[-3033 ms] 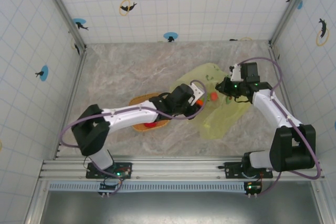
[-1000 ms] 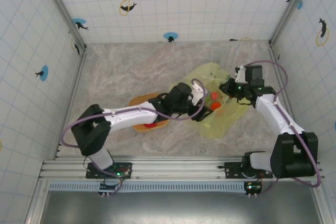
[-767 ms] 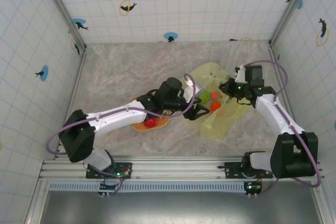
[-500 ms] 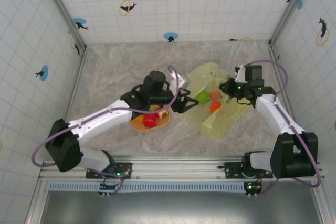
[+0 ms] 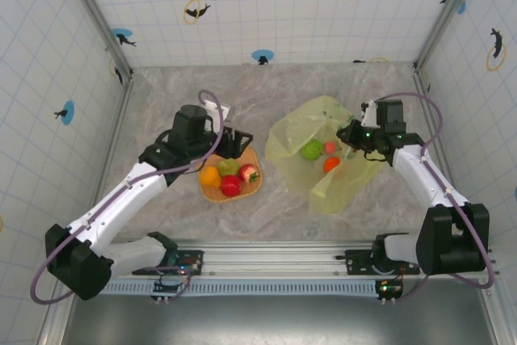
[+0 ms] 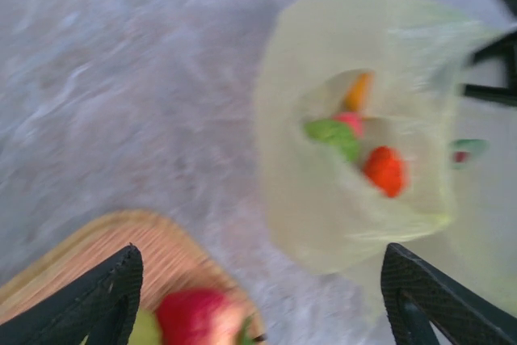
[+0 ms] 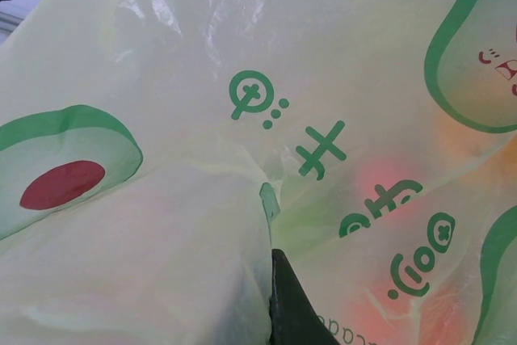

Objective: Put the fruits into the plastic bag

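Desk (image 5: 161, 103): marbled top, tiled walls round it.

Plastic bag (image 5: 284, 141): you've got it right of centre. The mouth faces left w/ its rim standing open. Avocado print reads clearly in the right wrist view.

Plate (image 5: 212, 195): orange, flat, left of the bag and apart from it, bare desk btwn.

Right gripper (image 5: 349, 133): at the bag's right rim, clenched on the film. In your wrist view the plastic bunches against the one dark finger (image 7: 291, 313).

Left gripper (image 6: 260, 264): released, jaws wide, nothing btwn them. It hangs over the plate's far edge, pointed toward the bag mouth. Left wrist view is blurred.

Fruits in bag (3):
- green fruit (image 5: 312, 150)
- pink-red fruit (image 5: 329, 147), just right of the green
- orange fruit (image 5: 331, 165), just nearer you than those two
- Left wrist view also shows a yellow-orange patch deeper in. Can't tell what it is.

Fruits on plate (4), packed close:
- yellow-orange fruit (image 5: 210, 176), left
- pale green fruit (image 5: 229, 167), far middle
- red apple (image 5: 249, 173), right
- red fruit (image 5: 231, 186), near side, kind not clear
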### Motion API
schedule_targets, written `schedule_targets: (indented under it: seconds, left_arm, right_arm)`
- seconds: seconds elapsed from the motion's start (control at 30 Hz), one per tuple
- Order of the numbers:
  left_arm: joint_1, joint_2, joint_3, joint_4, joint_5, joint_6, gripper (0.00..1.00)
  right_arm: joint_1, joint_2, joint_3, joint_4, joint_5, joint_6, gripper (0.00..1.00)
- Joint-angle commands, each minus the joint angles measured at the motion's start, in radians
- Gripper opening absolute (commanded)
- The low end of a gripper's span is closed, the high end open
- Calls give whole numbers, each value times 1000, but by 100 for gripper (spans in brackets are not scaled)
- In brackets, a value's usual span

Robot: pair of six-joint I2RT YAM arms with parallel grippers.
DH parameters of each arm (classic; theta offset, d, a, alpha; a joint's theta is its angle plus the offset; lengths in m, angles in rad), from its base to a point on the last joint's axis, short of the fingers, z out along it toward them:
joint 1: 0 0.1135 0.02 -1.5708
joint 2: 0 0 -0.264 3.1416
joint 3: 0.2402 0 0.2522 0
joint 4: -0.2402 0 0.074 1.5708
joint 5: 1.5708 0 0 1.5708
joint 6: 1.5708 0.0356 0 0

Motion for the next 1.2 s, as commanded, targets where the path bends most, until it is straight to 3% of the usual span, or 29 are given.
schedule_targets:
  seconds: [0.0,0.17,0.6,1.17]
  left_arm:
    - [32,-16,-17,-168,-136,-31,82]
    - [52,21,-17,-241,-181,-31,85]
    - [56,223,7,-329,-163,80,86]
    - [54,460,82,-301,-220,124,79]
  right_arm:
    - [10,7,-5,28,11,-8,0]
    - [17,10,-6,33,14,-8,0]
    - [17,-3,-22,32,31,-22,0]
    - [1,-9,-33,31,27,-35,0]
